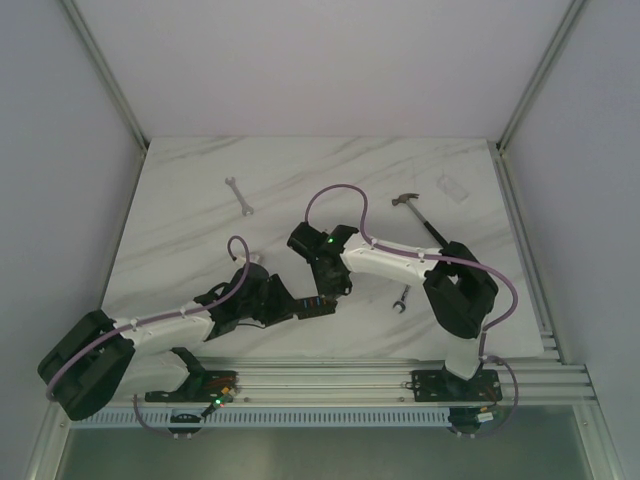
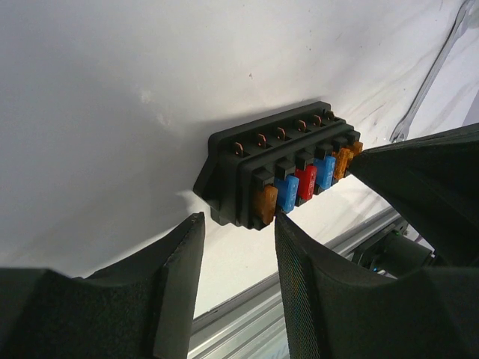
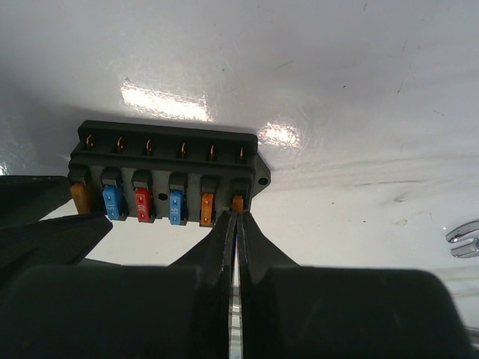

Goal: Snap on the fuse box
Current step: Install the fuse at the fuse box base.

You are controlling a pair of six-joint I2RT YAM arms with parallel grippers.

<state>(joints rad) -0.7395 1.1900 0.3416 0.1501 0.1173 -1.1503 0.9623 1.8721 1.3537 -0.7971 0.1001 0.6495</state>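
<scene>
The fuse box [image 2: 258, 153] is a black block lying on the white table, with a row of orange, blue and red fuses; it also shows in the right wrist view [image 3: 165, 149]. In the top view it mostly shows between the two grippers. My left gripper [image 2: 238, 224] is open and empty, its fingers just off the box's end by the orange end fuse [image 2: 265, 203]. My right gripper [image 3: 236, 215] is shut, and its tips touch the small orange fuse [image 3: 239, 200] in the last slot at the other end. In the top view the left gripper [image 1: 283, 305] and right gripper [image 1: 322, 292] meet near the table's front.
A wrench [image 1: 238, 195] lies at the back left. A hammer [image 1: 420, 215] and a small clear plastic piece [image 1: 452, 188] lie at the back right. A small wrench [image 1: 401, 299] lies beside the right arm. An aluminium rail [image 1: 350, 378] runs along the near edge.
</scene>
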